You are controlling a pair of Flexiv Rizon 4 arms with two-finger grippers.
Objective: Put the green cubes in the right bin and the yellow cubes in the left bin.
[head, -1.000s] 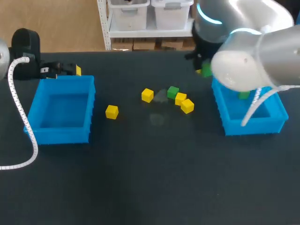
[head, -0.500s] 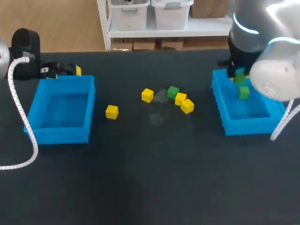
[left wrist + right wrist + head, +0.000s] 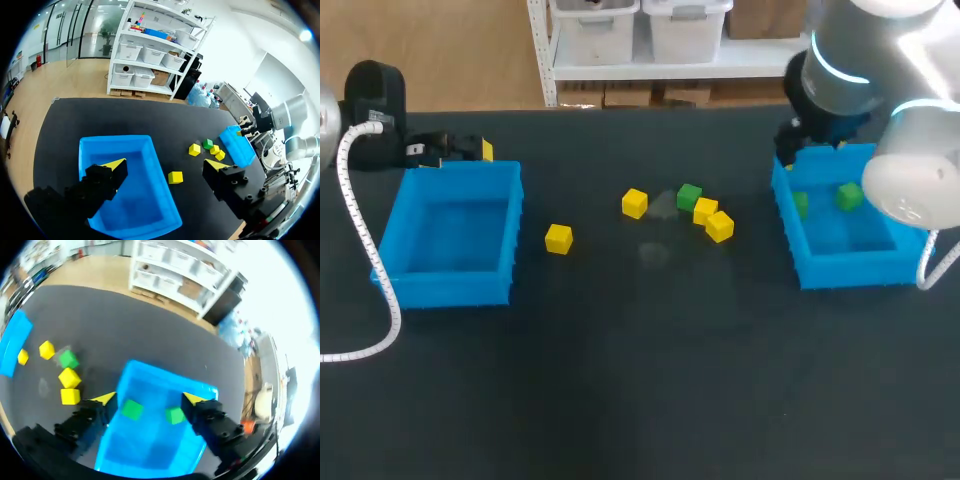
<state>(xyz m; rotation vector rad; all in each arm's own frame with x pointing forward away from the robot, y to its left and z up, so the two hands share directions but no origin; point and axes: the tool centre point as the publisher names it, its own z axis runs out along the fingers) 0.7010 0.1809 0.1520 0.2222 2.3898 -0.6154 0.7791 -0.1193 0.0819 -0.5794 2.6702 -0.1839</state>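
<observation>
Two green cubes [image 3: 132, 409] [image 3: 175, 415] lie loose in the right blue bin [image 3: 160, 382], directly under my right gripper [image 3: 149, 399], which is open and holds nothing. In the head view the same cubes [image 3: 801, 204] [image 3: 849, 196] rest on the floor of the right bin [image 3: 850, 268], with my right gripper [image 3: 798, 150] above its far left corner. One green cube [image 3: 689, 196] and several yellow cubes [image 3: 635, 203] [image 3: 559, 238] [image 3: 720, 227] sit mid-table. My left gripper [image 3: 165, 164] hangs open above the left bin [image 3: 135, 145], which holds no cubes.
My left arm's white cable [image 3: 365, 260] curls along the left bin's [image 3: 455, 285] left side. The green cube touches a yellow one [image 3: 705, 210] in a tight cluster between the two bins.
My right gripper carried a green cube rightward over the right bin and opened; that cube now lies in the bin beside the other. The left arm kept still.
</observation>
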